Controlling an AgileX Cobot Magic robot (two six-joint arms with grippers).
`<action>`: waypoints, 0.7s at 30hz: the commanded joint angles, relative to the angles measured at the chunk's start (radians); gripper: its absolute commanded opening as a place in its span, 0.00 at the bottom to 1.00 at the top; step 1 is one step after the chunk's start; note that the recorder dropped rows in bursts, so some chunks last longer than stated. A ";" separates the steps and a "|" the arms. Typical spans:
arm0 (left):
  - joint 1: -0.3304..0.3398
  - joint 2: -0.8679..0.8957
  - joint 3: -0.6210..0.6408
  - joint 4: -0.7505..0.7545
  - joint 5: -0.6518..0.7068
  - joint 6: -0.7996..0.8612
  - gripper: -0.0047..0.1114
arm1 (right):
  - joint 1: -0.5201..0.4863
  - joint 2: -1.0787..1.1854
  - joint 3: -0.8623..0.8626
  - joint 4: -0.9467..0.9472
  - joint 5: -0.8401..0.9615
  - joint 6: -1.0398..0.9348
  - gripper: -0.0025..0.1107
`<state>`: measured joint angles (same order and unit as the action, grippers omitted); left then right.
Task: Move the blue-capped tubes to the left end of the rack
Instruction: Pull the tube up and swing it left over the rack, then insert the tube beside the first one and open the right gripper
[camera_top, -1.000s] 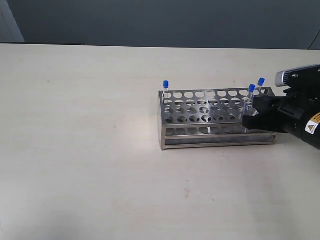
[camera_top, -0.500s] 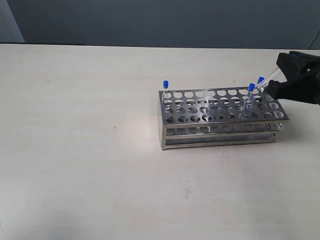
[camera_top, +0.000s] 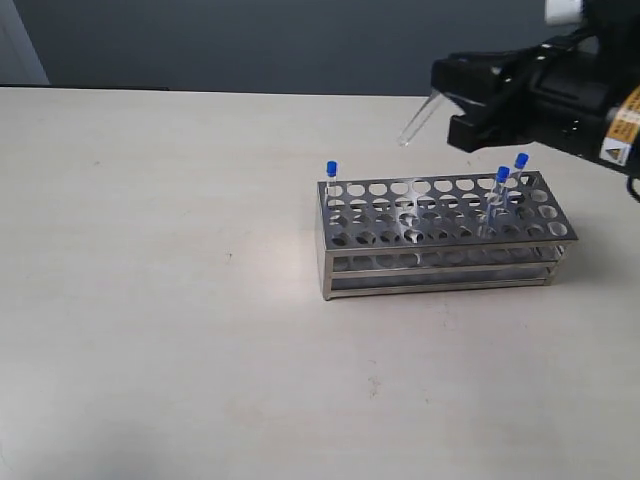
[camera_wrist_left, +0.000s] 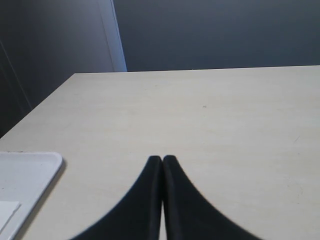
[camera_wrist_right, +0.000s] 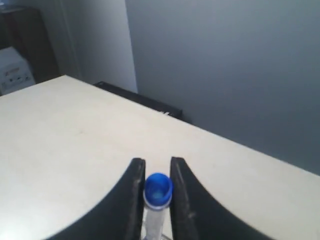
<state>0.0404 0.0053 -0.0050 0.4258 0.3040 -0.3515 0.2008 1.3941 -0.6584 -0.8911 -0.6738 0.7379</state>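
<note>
The steel rack stands on the table right of centre. One blue-capped tube sits in its far left corner, and two more stand near the right end. My right gripper hangs above and behind the rack, shut on a fourth tube. That tube slants down to the left in the air, clear of the rack. The right wrist view shows its blue cap squeezed inside the right gripper. My left gripper is shut on nothing, over bare table, out of the exterior view.
A white tray lies at the table's edge beside the left gripper in the left wrist view. A dark wall runs behind the far table edge.
My right gripper has risen from the rack's right end and swung left, carrying the tube up out of the rack. The three tubes in the rack stay put.
</note>
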 joint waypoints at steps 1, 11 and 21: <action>-0.004 -0.005 0.002 0.006 -0.009 -0.005 0.04 | 0.073 0.101 -0.058 -0.065 -0.018 0.022 0.02; -0.004 -0.005 0.002 0.006 -0.009 -0.005 0.04 | 0.171 0.247 -0.167 -0.082 0.042 -0.004 0.02; -0.004 -0.005 0.002 0.006 -0.009 -0.005 0.04 | 0.171 0.323 -0.175 -0.086 0.066 -0.021 0.02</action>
<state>0.0404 0.0053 -0.0050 0.4258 0.3040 -0.3515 0.3695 1.7028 -0.8274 -0.9729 -0.6097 0.7321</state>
